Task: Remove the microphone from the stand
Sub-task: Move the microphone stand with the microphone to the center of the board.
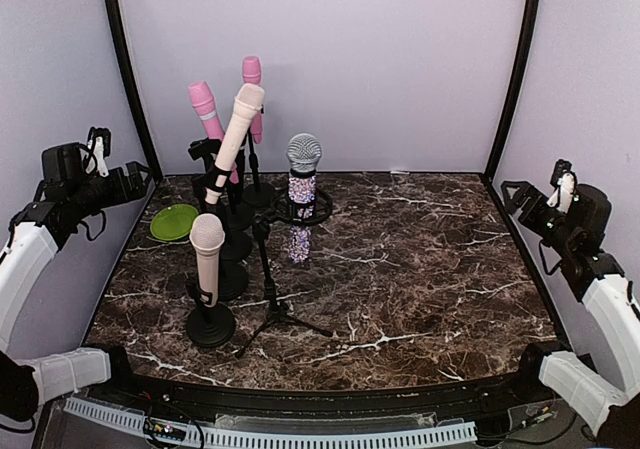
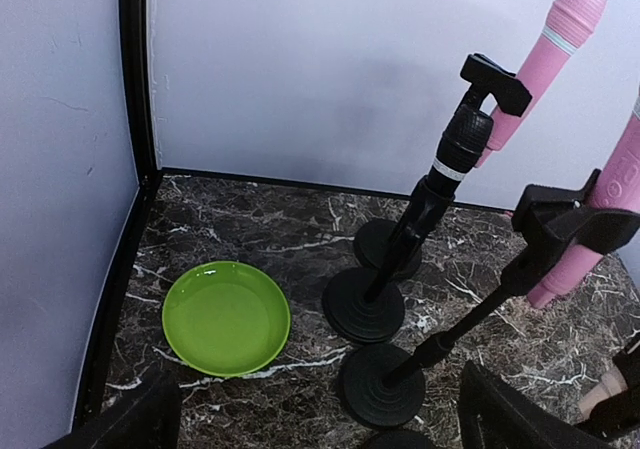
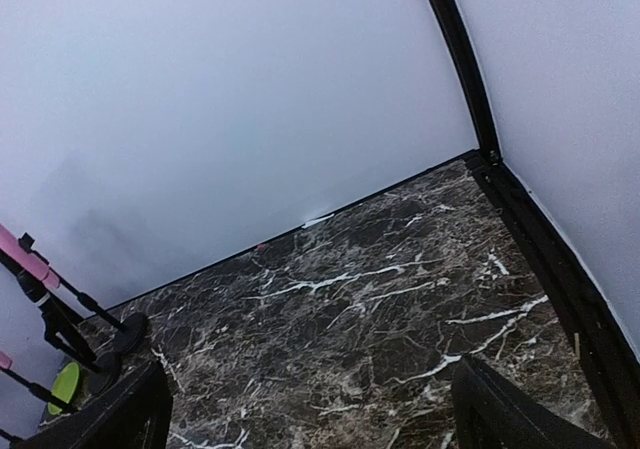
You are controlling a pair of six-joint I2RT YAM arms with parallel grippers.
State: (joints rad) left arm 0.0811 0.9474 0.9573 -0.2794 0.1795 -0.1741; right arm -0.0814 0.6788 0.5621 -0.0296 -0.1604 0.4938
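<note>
- From above, the dark marble table (image 1: 420, 269) carries five mics, all on its left half and all on their stands.
- The glitter mic (image 1: 303, 204) sits upright in a ring on the tripod (image 1: 272, 304), close to the table's middle.
- The beige mic (image 1: 207, 254) is the nearest, upright on a round base (image 1: 210, 326).
- Behind it the cream mic (image 1: 236, 134) leans right, with a pink mic (image 1: 205, 107) and a second pink mic (image 1: 252, 87) farther back.
- A green plate (image 1: 174, 222) lies far left by the wall.
- The left gripper (image 1: 140, 176) hangs high over the left edge above the plate, touching no mic.
- The right gripper (image 1: 515, 195) hangs over the right edge, well apart from every mic.
- The left wrist view has the left gripper (image 2: 318, 424) with its fingers (image 2: 140, 419) spread wide at the two lower corners.
- Past them lies the plate (image 2: 226, 318) on the left, with black stands (image 2: 365, 309) on round bases beside it on the right.
- Both pink mics slant up at the right, each by a black clip. I cannot tell whether the upper clip grips the mic behind it.
- The right wrist view has the right gripper (image 3: 310, 414) with its fingers (image 3: 115, 409) also set wide apart.
- Ahead is bare marble up to the far wall, with stand legs and a sliver of the plate at the far left edge.
</note>
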